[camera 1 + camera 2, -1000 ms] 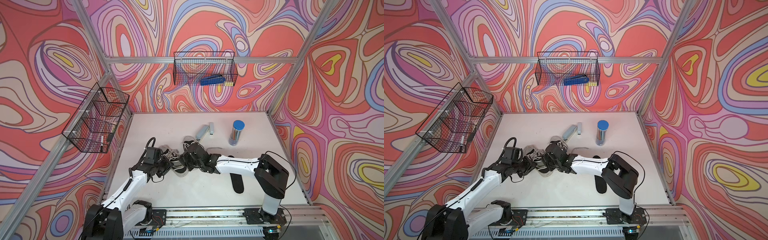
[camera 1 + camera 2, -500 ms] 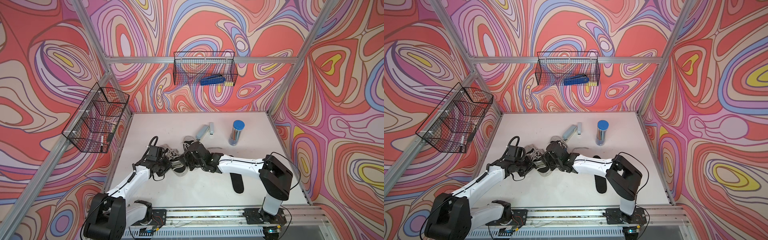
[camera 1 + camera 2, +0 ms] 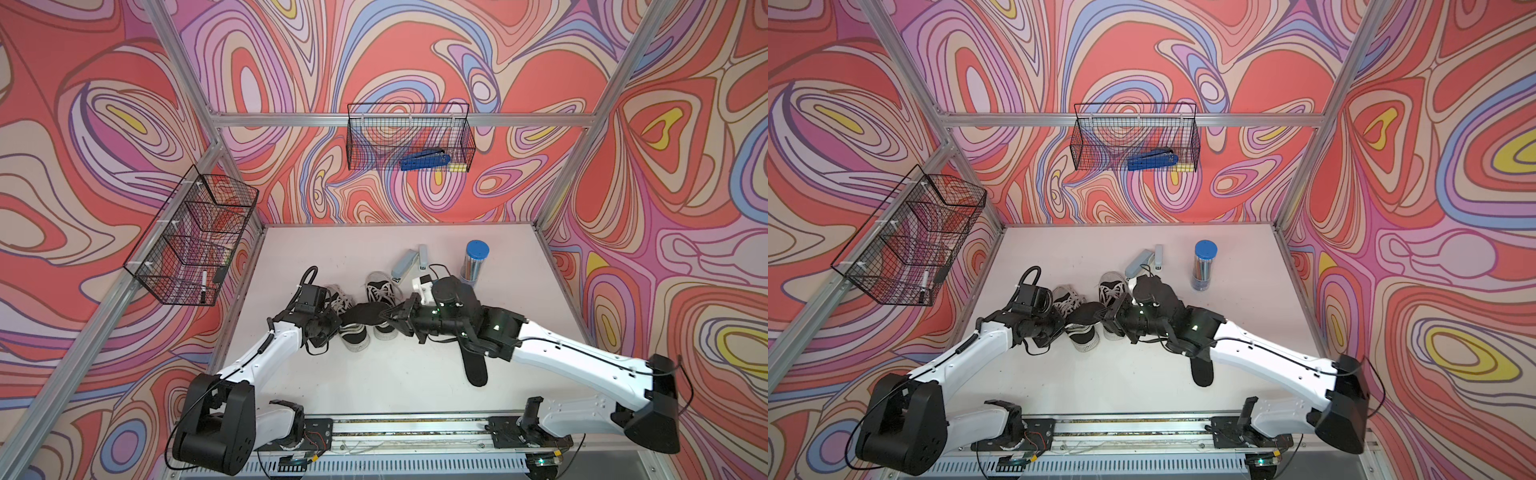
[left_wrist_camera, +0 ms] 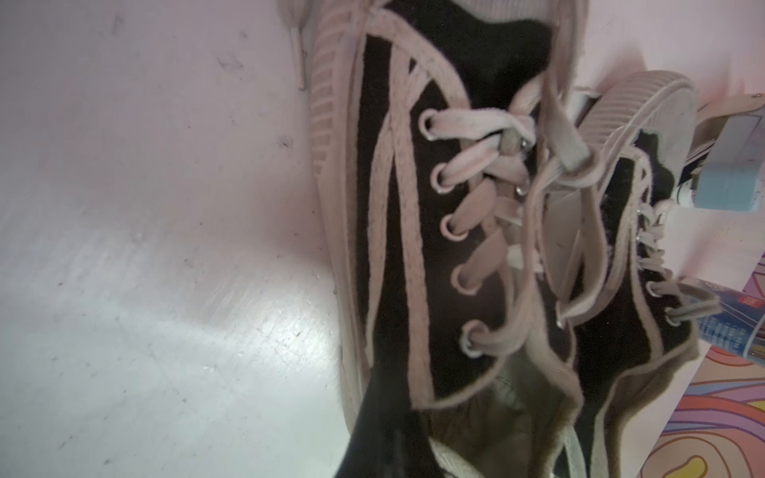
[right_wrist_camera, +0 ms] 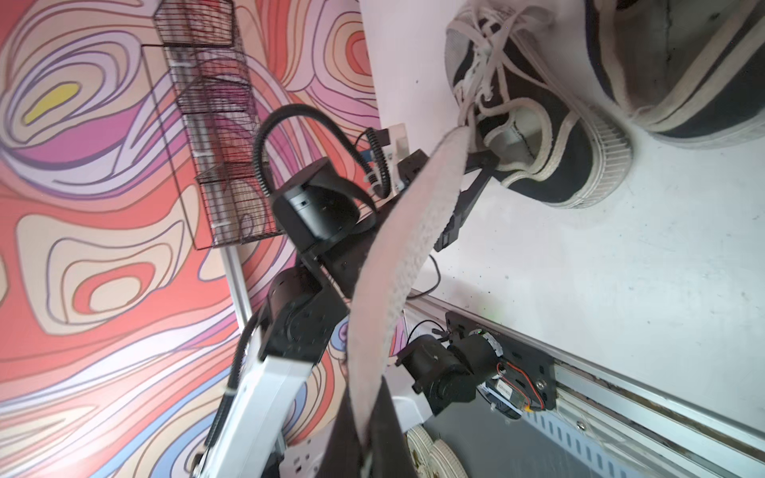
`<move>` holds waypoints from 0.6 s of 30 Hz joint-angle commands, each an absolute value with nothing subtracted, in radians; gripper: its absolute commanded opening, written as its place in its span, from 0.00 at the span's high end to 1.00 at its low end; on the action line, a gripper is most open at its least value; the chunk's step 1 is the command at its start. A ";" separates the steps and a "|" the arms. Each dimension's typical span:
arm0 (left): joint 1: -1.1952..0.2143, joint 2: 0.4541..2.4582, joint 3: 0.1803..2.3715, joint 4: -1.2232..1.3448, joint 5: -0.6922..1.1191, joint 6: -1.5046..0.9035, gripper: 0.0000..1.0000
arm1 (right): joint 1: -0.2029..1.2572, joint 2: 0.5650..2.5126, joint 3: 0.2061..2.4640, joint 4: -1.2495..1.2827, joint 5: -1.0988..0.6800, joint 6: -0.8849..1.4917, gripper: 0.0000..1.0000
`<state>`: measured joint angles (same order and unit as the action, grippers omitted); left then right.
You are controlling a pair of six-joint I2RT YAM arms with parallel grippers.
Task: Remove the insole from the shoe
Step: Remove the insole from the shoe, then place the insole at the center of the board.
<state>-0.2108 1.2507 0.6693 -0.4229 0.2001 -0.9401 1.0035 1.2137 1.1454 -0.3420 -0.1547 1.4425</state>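
The extraction step is nearly done. The right gripper [image 3: 388, 318] pinches one end of the insole [image 5: 414, 231], which is lifted and slanted, its far tip at the collar of the shoe [image 3: 351, 332]. The left gripper [image 5: 486, 162] is clamped on that collar, steadying it. Next, I judge: draw the insole clear, then lay it on the surface [image 3: 374, 386] (another insole [image 3: 476, 368] lies there).

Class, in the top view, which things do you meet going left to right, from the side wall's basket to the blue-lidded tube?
Side wire basket → sneaker at the left arm → neighbouring sneaker → grey stapler → blue-lidded pen tube
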 commanded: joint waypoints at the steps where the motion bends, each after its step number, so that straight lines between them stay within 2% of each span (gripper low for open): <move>1: -0.209 1.263 0.689 -0.453 0.155 -0.883 1.00 | 1.006 1.106 1.218 -0.744 0.026 1.282 1.00; 3: -0.209 1.261 0.687 -0.452 0.164 -0.873 1.00 | 1.006 1.037 1.211 -0.913 0.118 1.314 1.00; 6: -0.209 1.259 0.678 -0.447 0.176 -0.868 1.00 | 1.006 0.920 1.117 -1.010 0.181 1.394 1.00; 11: -0.207 1.265 0.674 -0.437 0.194 -0.869 1.00 | 1.006 0.821 0.943 -0.894 0.198 1.450 1.00; 18: -0.209 1.266 0.683 -0.455 0.218 -0.865 1.00 | 1.006 0.818 0.750 -0.702 0.246 1.534 1.00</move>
<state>-0.2104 1.2575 0.6712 -0.4229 0.2173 -0.8829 1.0046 0.8158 0.7811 -0.7933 0.1902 1.4845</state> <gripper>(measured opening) 0.059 0.058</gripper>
